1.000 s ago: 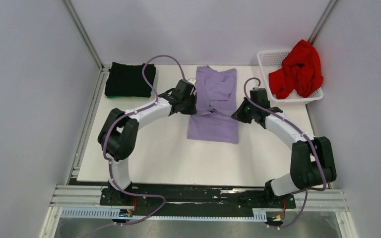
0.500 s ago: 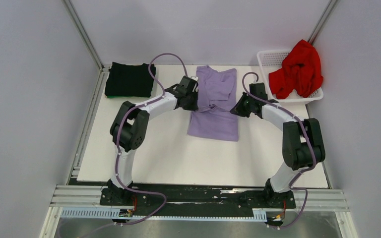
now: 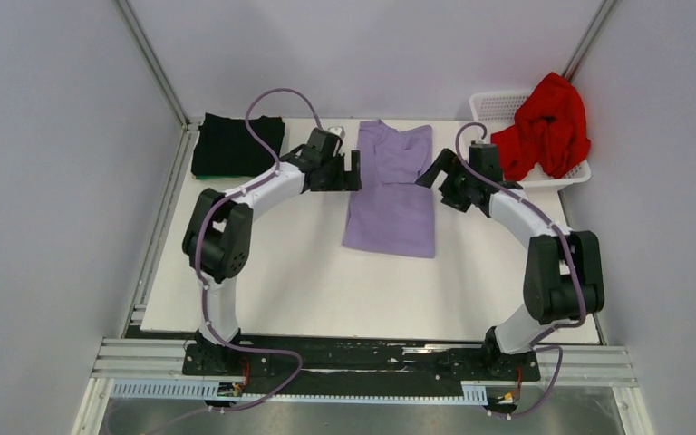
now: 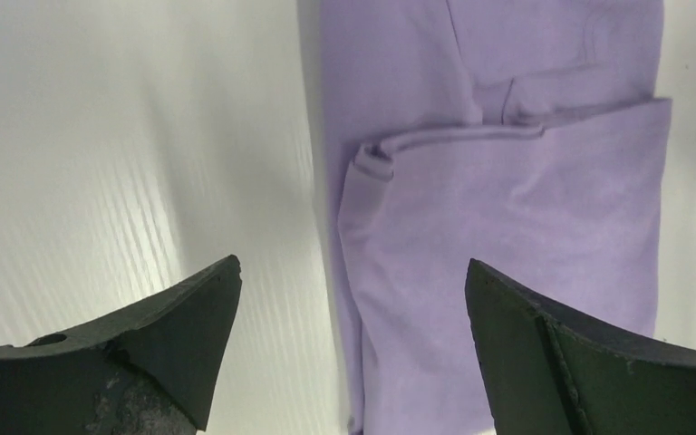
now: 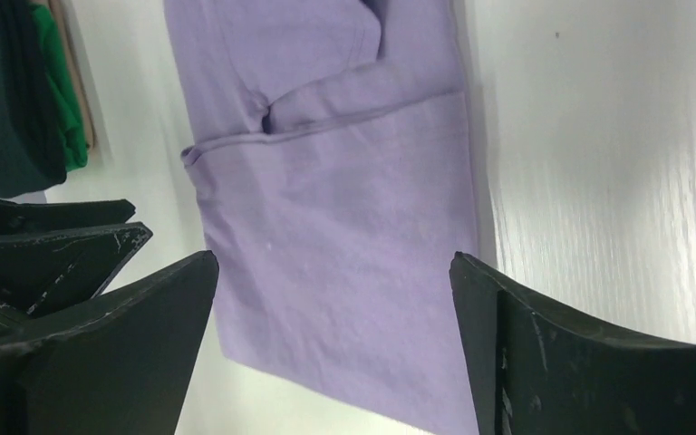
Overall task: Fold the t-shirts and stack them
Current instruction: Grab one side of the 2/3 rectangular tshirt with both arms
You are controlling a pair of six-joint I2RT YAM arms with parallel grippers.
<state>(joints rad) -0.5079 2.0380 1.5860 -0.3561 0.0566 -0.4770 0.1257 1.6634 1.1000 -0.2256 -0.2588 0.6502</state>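
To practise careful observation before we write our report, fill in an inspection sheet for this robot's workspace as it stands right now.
Surface: white table, flat.
Job's things: purple shirt partly folded at the centre; black shirt folded in the far left corner; red shirt crumpled in the basket.
Folded stack: green cloth edge under the black shirt.
Grippers: left gripper and right gripper open, empty, above the purple shirt.
Cables: purple cables loop over both arms.
Surroundings: grey walls; metal rail at the near edge.
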